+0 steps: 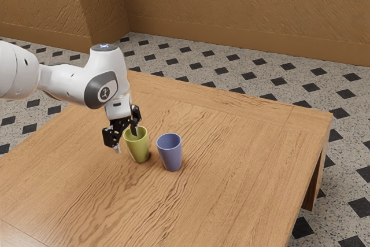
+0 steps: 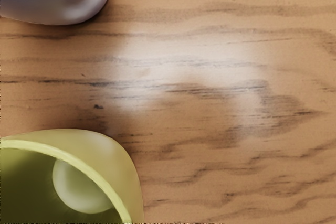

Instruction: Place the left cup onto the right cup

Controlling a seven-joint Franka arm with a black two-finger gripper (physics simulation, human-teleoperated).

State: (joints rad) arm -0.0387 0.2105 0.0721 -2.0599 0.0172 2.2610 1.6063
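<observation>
Exterior view: green cup [image 1: 139,147] stands upright on the table [image 1: 243,160], mouth up, long axis vertical. It sits just beside the blue cup [image 1: 169,153], on the exterior view's left. Probably light, stiff, smooth-walled, perhaps slippery; best pinched at the rim wall. Gripper [image 1: 125,140] straddles that rim, one finger inside, one outside, jaws parted, nothing clamped.

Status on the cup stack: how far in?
Done: the approach. The gripper is at the rim of the green cup. In hand: the grasp. The green cup stands on the table, not yet lifted. Left: lift it, carry it across and set it onto the blue cup beside it.
</observation>
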